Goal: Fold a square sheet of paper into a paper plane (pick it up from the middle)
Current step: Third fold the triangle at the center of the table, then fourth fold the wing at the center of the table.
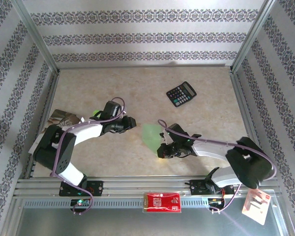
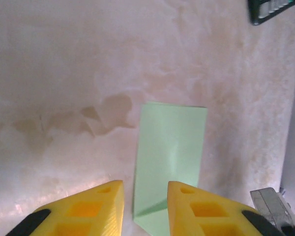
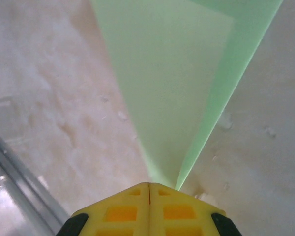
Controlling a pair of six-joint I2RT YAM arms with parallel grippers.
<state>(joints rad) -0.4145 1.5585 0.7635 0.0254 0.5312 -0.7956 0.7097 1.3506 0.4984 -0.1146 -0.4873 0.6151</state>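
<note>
Mid-fold, by the look of it. The thin light green square sheet of paper (image 1: pixel 150 133) was already a narrow layered strip tapering to a point, not yet a dart. It sat on the beige tabletop (image 1: pixel 137 88), nearer the arm bases than the black calculator (image 1: pixel 181 94) and a bit to its left.

The right gripper (image 3: pixel 148 189) was closed, its fingertips over the sheet's pointed end. The left gripper (image 2: pixel 145 187), further left of the calculator than the sheet, had its jaws apart and gripped nothing; the sheet lay below the gap.

The next move probably calls for the left to take a free edge while the right pins the tip, then crease along the centre line.

Readable text: 0. The calculator keys and the red-and-white packet (image 1: pixel 162 201), well to the calculator's near side, were too small to read.
</note>
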